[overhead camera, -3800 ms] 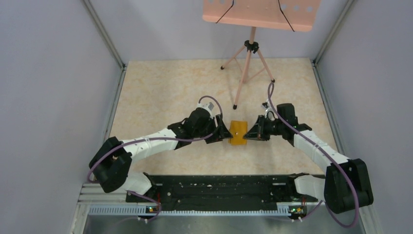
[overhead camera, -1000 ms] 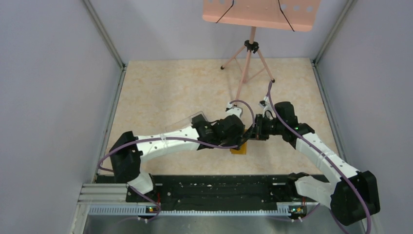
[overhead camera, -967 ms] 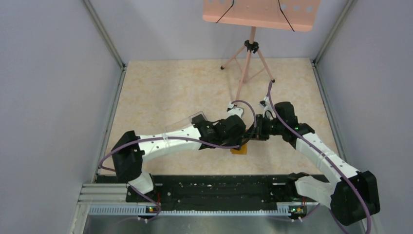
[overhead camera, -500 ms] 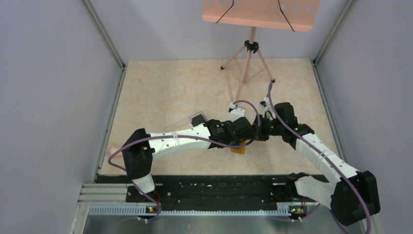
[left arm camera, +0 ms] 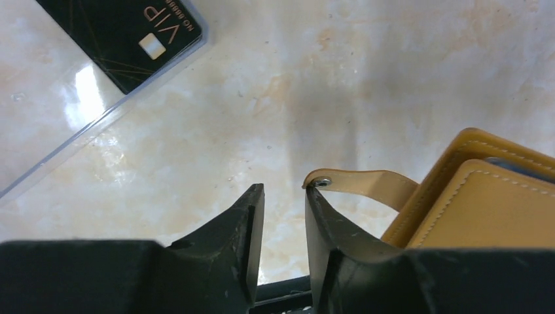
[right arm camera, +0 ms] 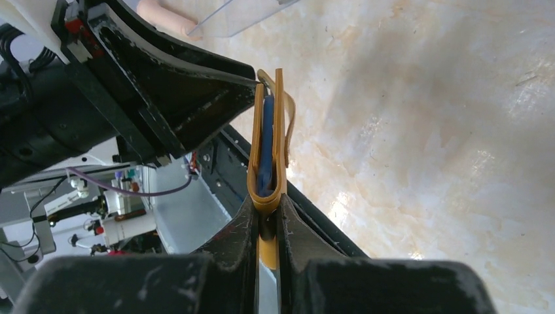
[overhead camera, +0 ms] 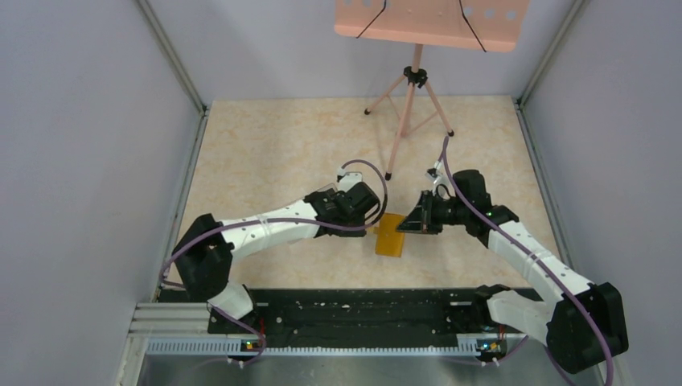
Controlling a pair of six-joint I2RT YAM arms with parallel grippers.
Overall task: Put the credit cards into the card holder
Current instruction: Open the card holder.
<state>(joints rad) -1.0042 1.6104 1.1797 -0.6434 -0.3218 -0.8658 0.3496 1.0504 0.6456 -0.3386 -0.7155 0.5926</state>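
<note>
Pinching the folded spine of the card holder [right arm camera: 279,131], our right claw [right arm camera: 266,206] is clamped tight on it, one finger on each orange face. The wallet is held in the air, a broad face up, with its two halves nearly together and the blue pockets [right arm camera: 264,131] showing in the slit between them. From above we see the card holder between our two arms, near the middle of the table [overhead camera: 273,153].

Our left claw [left arm camera: 285,190] sits just beside it, jaws a narrow gap apart with only bare table between them. The clasp tab [left arm camera: 366,183] curls out from the wallet, and its snap end touches the tip of one left finger.

Farther out in the left wrist view, a dark credit card [left arm camera: 124,33] marked VIP lies inside a clear plastic box [left arm camera: 98,124] flat on the table, apart from the wallet. At the far end of the table stands a pink music stand [overhead camera: 412,96].
</note>
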